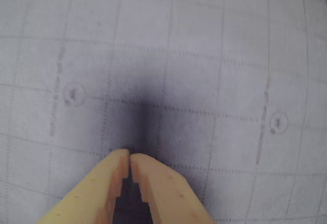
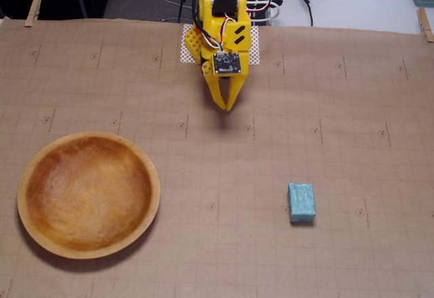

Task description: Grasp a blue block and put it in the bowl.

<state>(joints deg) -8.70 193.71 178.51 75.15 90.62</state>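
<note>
Fixed view: evenly lit, fairly sharp, no glare; soft shadow under bowl [image 2: 88, 193] at lower edge, faint shadow by block [image 2: 302, 202]. Wrist view: soft, washed-out, bluish-grey cast; dark blurry shadow on worktop [image 1: 230, 55] just ahead of claw [image 1: 130, 156]; grid lines bowed toward edges, fisheye; claw itself out of focus.
</note>
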